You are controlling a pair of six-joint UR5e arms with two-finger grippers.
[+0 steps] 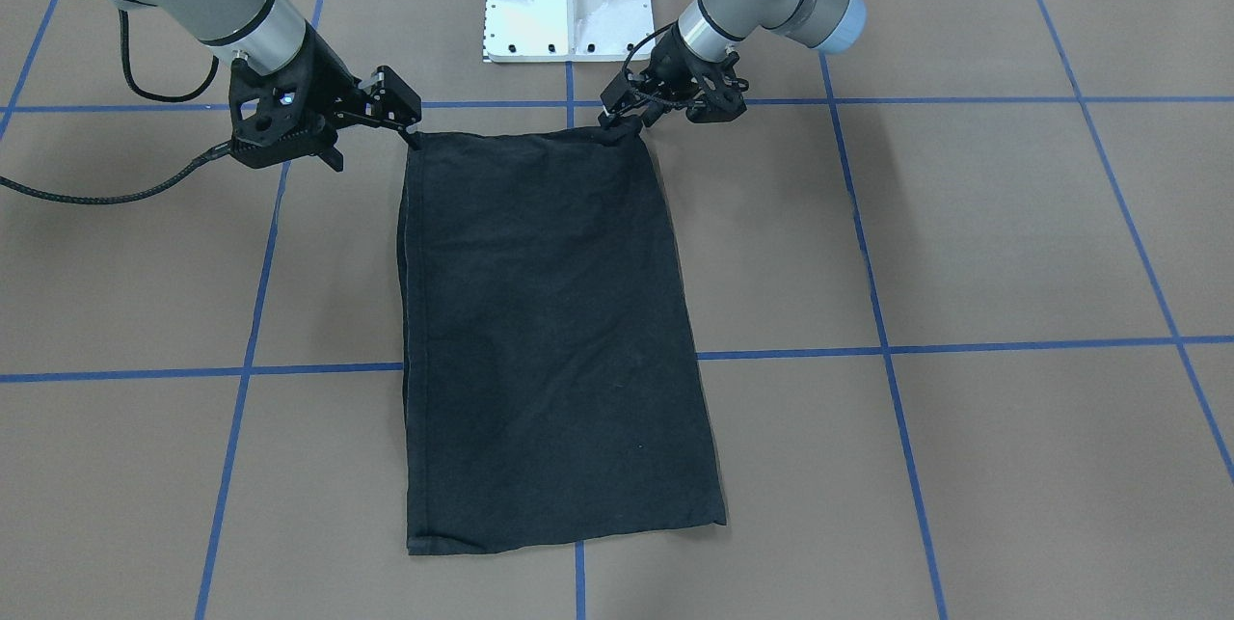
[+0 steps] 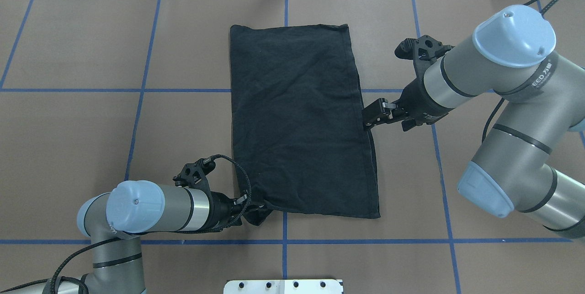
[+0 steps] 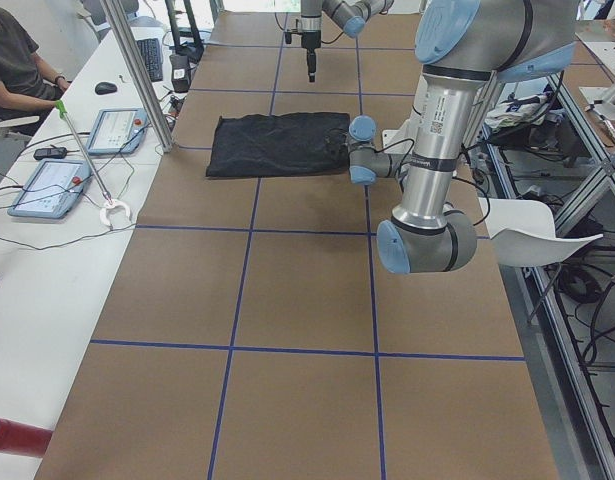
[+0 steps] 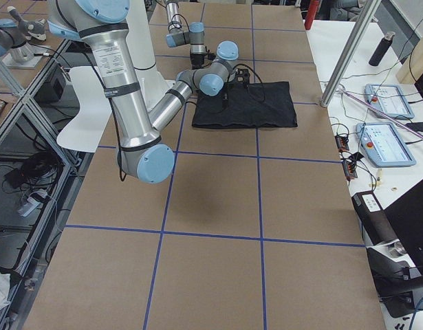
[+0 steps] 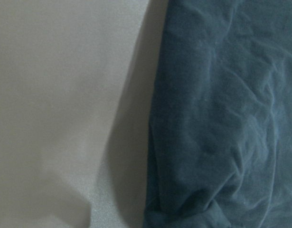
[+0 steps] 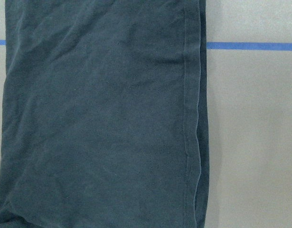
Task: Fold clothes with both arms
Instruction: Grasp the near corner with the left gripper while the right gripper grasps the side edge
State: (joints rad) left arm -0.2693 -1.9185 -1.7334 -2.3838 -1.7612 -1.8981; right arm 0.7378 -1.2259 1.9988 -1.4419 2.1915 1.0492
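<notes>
T-shirt (image 1: 549,331) already folded to narrow rectangle, flat at middle of surface (image 1: 964,234). Robot-side corner between left gripper (image 1: 617,121) jaws, still closing. The right gripper (image 1: 413,130) is above other long edge, jaws can't tell. Remaining, probably: end-over-end fold.

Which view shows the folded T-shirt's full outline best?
Exterior front-facing: the T-shirt lies large, all four edges visible. Overhead shows it too, but the left tool covers one near corner. Side views show it small and foreshortened; wrist views show only patches of cloth.
</notes>
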